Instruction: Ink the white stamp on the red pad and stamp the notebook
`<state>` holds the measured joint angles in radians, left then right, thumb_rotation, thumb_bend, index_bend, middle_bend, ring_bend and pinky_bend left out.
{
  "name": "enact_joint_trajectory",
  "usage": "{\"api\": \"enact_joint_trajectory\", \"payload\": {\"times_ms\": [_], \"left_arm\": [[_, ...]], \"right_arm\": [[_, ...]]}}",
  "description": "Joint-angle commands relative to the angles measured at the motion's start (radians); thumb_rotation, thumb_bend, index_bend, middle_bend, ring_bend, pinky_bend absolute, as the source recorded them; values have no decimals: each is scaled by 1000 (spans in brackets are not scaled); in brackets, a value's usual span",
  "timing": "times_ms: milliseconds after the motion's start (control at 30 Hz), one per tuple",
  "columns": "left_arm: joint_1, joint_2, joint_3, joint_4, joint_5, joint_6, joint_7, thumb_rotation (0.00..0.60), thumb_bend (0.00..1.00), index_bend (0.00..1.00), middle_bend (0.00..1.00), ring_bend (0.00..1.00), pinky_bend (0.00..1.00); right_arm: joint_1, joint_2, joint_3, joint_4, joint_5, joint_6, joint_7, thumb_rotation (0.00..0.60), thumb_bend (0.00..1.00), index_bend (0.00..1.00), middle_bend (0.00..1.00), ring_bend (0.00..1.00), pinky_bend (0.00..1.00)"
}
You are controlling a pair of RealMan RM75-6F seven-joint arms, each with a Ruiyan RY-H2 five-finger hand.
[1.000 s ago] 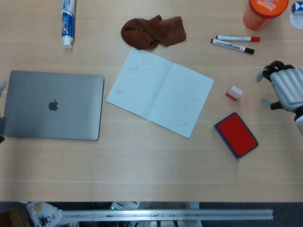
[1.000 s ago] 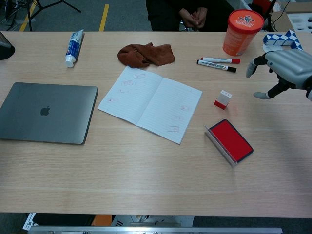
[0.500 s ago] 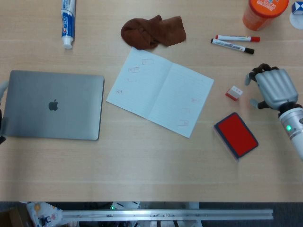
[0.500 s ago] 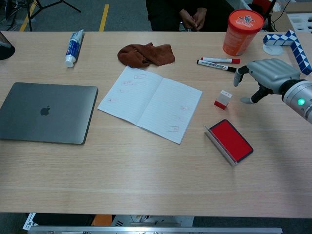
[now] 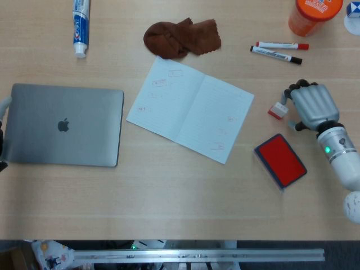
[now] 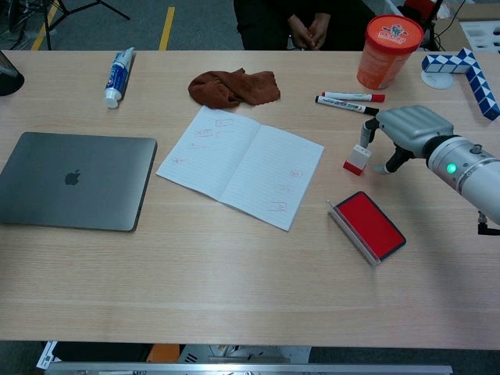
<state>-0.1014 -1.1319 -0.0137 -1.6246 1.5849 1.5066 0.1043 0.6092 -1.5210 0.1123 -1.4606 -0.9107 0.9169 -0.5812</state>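
Observation:
The small white stamp (image 5: pixel 278 110) (image 6: pixel 358 159) with a red base stands on the table right of the open notebook (image 5: pixel 190 108) (image 6: pixel 241 164), whose pages carry several faint red marks. The red ink pad (image 5: pixel 280 160) (image 6: pixel 369 224) lies open just in front of the stamp. My right hand (image 5: pixel 312 105) (image 6: pixel 406 129) is right beside the stamp with its fingers apart, fingertips (image 6: pixel 368 133) down just behind the stamp and thumb to its right; it holds nothing. Only a sliver of my left hand (image 5: pixel 3 107) shows at the left edge, next to the laptop.
A closed grey laptop (image 5: pixel 64 125) lies at the left. Along the far side are a toothpaste tube (image 5: pixel 80 25), a brown cloth (image 5: pixel 181 37), two markers (image 5: pixel 277 50), an orange tub (image 6: pixel 388 51) and a blue-white folding puzzle (image 6: pixel 461 66).
My right hand has moved left and slightly toward the front, from well right of the stamp to right beside it. The stamp, pad and notebook have not moved.

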Motion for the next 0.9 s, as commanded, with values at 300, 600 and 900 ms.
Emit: {"api": "enact_joint_trajectory", "payload": {"times_ms": [300,600,900], "left_arm": [[1,-2,2,11,-2,0,-12,600,262,0,0,0,45],[3,-1,4,22,-3,0,-23,600,262,0,0,0,45],[6,0,6,24,-5,2,-30,600,262,0,0,0,45]], "right_arm": [[31,-35,-11,16,10,-2,-17,600,205,445,376,215,349],[54,-63,-6,52,36,3,-28,600,205,465,376,222,349],[69,-81,-2,74,57,7,-33,600,252,492,377,227,349]]}}
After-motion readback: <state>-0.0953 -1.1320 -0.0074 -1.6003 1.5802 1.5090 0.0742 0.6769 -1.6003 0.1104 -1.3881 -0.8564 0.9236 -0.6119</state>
